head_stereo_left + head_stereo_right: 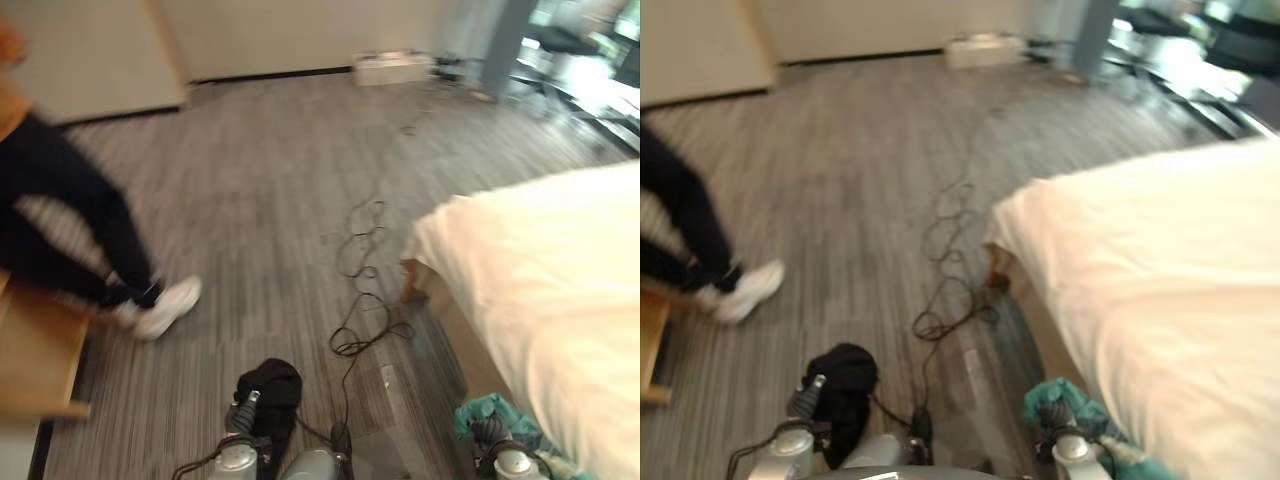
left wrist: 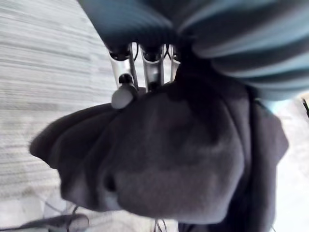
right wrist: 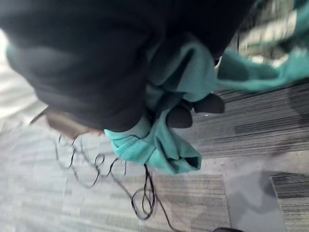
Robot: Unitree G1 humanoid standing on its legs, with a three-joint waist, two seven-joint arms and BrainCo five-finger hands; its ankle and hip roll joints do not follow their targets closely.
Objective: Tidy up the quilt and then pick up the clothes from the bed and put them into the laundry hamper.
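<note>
A black garment [image 1: 270, 385] hangs bunched from my left hand [image 2: 148, 72], low over the floor in front of me; the fingers are curled into the cloth. My right hand [image 3: 181, 117] is shut on a teal garment [image 3: 166, 150], which hangs beside the bed's near corner [image 1: 1070, 405]. The bed [image 1: 470, 350] stands on the right, under a smooth cream quilt [image 1: 1150, 270] that reaches down over its edge.
A person in dark trousers [image 1: 70, 220] and white shoes [image 1: 165, 305] is stepping across the grey striped floor [image 1: 260, 200] at the left. A wooden piece of furniture [image 1: 35, 355] stands at the near left. A white box [image 1: 390, 68] lies by the far wall.
</note>
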